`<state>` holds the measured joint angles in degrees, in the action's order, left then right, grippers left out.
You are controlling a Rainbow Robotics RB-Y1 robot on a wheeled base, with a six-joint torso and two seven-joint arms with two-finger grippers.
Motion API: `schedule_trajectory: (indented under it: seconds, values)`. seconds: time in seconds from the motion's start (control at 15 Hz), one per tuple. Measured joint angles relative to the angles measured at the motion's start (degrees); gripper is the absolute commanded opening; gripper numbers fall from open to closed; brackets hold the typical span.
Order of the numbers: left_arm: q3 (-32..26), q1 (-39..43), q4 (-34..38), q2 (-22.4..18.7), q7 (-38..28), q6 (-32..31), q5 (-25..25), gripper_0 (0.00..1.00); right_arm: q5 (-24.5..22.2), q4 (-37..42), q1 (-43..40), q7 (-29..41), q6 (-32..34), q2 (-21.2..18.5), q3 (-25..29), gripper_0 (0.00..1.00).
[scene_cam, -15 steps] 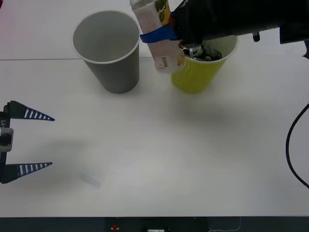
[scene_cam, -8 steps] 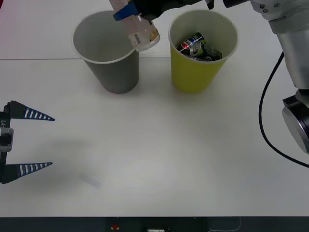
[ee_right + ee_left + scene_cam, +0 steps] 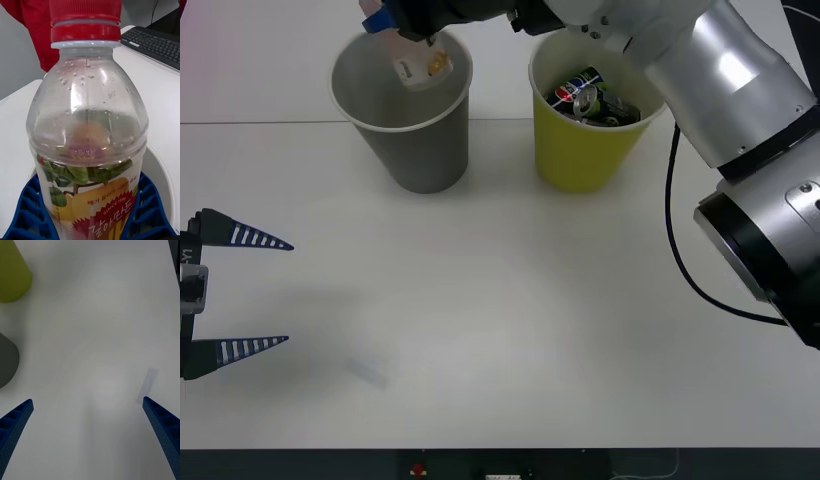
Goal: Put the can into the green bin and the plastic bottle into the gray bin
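Fingers of your left gripper (image 3: 285, 293) are spread wide with nothing between them, hovering high above the bare table (image 3: 520, 320) at its left edge, well clear of both bins; that arm looks parked so the right one can work alone. Toward the far edge, left of centre, stands the gray bin (image 3: 405, 125), upright, and your right gripper (image 3: 395, 15) hangs right over its mouth because the bottle belongs there. The plastic bottle (image 3: 415, 65) is in its hold, tilted, with its lower end already dipping inside the gray rim. In the right wrist view the blue ribbed fingers (image 3: 28, 210) press on both sides of the labelled body of the plastic bottle (image 3: 88, 123), below the red cap (image 3: 85, 20), so they are closed to about the bottle's width. Just to the right stands the green bin (image 3: 595, 135), and the can (image 3: 590, 98) already lies inside it, so that half looks done. You would judge that letting go is the step in hand; the bottle sits near the rim on the green bin's side, so watch that it drops in cleanly.
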<state>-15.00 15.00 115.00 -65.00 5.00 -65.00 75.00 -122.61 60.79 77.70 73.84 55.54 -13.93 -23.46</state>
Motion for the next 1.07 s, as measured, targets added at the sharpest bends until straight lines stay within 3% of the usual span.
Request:
schedule_trajectory:
  seconds: [0.13, 0.27, 0.33, 0.8, 1.07]
  values:
    - [0.0, 0.0, 0.0, 0.0, 0.0, 0.0, 0.0, 1.00, -0.1, -1.0, 0.0, -0.4, -1.7, 0.4, -1.5, 0.06]
    - [0.0, 0.0, 0.0, 0.0, 0.0, 0.0, 0.0, 1.00, -0.1, -1.1, 0.0, -0.4, -2.0, 0.6, -2.1, 0.81]
    - [0.0, 0.0, 0.0, 0.0, 0.0, 0.0, 0.0, 1.00, -0.1, -1.1, 0.0, -0.4, -2.0, 0.6, -2.1, 1.00]
    - [0.0, 0.0, 0.0, 0.0, 0.0, 0.0, 0.0, 1.00, 2.0, -0.5, -0.1, -0.6, -1.6, -0.3, -2.1, 1.00]
    - [0.0, 0.0, 0.0, 0.0, 0.0, 0.0, 0.0, 1.00, 4.4, 6.6, -0.6, -2.6, 10.5, -4.9, 3.3, 1.00]
